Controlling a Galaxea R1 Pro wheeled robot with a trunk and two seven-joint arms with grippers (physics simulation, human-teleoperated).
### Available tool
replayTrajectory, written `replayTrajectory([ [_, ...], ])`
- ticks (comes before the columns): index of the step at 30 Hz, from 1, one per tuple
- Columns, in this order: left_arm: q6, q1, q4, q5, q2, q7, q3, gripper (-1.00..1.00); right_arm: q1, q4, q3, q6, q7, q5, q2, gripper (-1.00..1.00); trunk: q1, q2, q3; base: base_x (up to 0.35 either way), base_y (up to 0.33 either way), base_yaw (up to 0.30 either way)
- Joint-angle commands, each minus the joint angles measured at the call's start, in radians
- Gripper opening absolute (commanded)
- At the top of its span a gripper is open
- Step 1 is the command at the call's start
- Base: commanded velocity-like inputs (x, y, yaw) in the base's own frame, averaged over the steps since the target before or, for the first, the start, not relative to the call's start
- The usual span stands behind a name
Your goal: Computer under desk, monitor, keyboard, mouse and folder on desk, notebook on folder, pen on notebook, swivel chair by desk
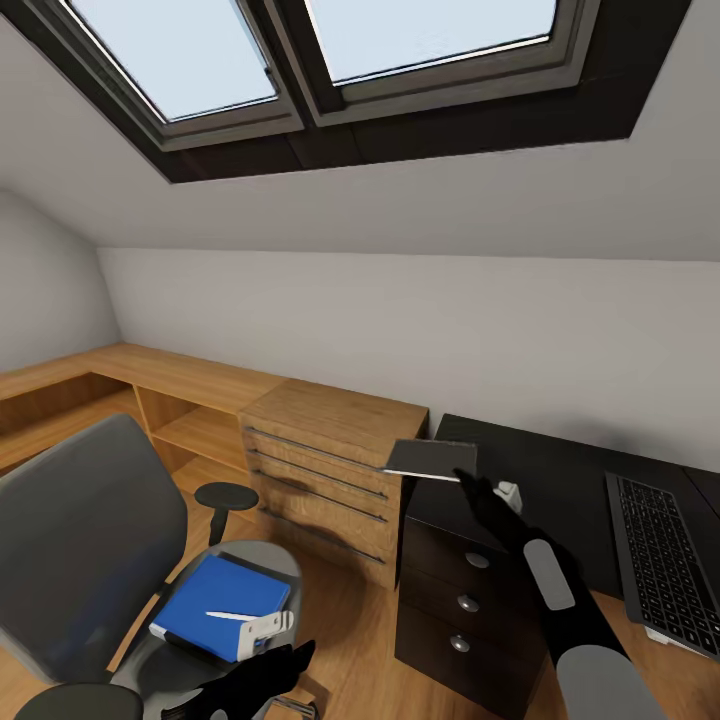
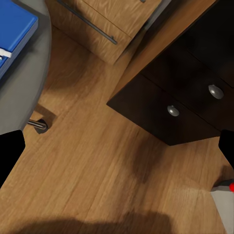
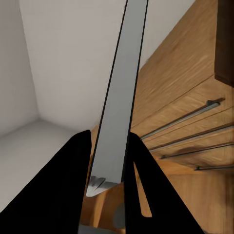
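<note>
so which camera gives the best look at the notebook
The head view: the notebook shows as a whole grey rectangle, held level in the right claw over the desk corner. The right wrist view shows it edge-on between the fingers.

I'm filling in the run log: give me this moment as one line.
right gripper: shut on notebook, held above desk corner | left gripper: open, near swivel chair | folder, pen: on chair seat
</note>
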Motion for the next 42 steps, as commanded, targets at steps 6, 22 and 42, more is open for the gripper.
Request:
replayTrajectory([
  [6,0.005,0.000,-0.003,0.004,-0.001,0.000,0.000,1.00,-0.001,0.001,-0.006,-0.050,-0.061,-0.007,0.027,-1.00,0.000,-0.001,-0.001,0.000,0.000,0.000],
  [22,0.007,0.000,-0.009,0.005,-0.008,0.010,-0.011,1.00,-0.001,0.107,0.000,-0.423,-0.085,-0.010,0.073,-1.00,0.023,-0.043,-0.020,0.000,0.000,0.000],
  [42,0.008,0.000,-0.006,0.002,-0.008,0.011,-0.028,1.00,-0.001,0.176,0.001,-0.461,-0.080,-0.117,0.104,-1.00,0.100,-0.183,-0.082,0.000,0.000,0.000],
])
